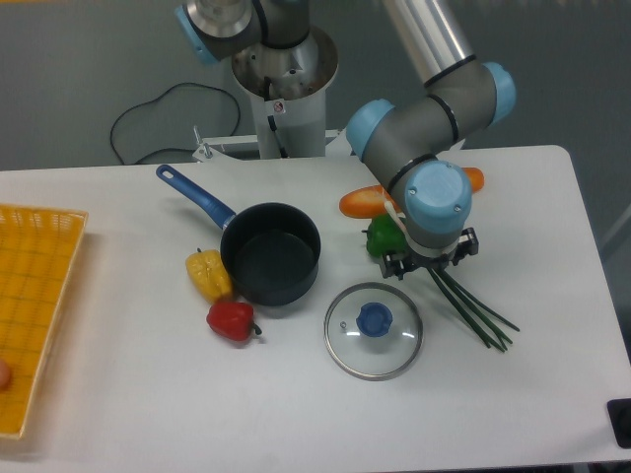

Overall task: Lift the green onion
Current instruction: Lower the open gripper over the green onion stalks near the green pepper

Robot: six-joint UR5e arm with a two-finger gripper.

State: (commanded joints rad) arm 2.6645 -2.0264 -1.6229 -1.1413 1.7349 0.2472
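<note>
One bunch of thin dark-green onion stalks [478, 312] is laid on the white table [552, 227] to the right of a round glass pot lid with a blue knob [374, 329], its upper end hidden beneath the black two-finger gripper [431, 262]. The gripper's fingers are spread wide open below the blue wrist cap. Three peppers are counted: one squat green pepper [384, 236] above the lid, one yellow pepper [208, 275] and one red pepper [232, 319] to its left. One dark saucepan with a blue handle [269, 253], one orange carrot [367, 201] and one yellow mesh basket [32, 305] are also present. No readable writing is seen.
</note>
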